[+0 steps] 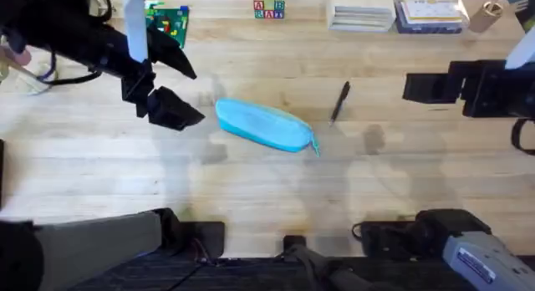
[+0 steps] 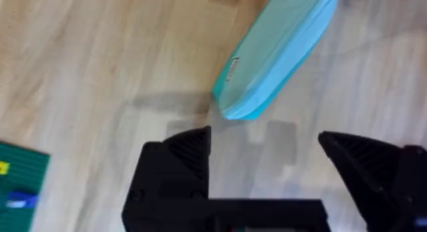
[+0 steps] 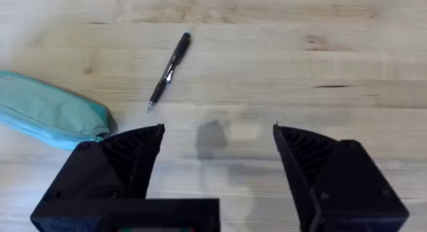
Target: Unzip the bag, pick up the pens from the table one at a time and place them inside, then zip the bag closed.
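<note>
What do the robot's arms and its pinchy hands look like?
Both arms are black and blocky. The left gripper and the right gripper each have two chunky, wedge-shaped black jaws with ridged inner faces. A white strip runs along the left arm, and another runs along the right arm.

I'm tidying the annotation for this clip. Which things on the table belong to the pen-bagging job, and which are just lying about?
Job: the bag, the pen, the table.

Lying about: green brick baseplate, letter blocks, the boxes along the far edge.
</note>
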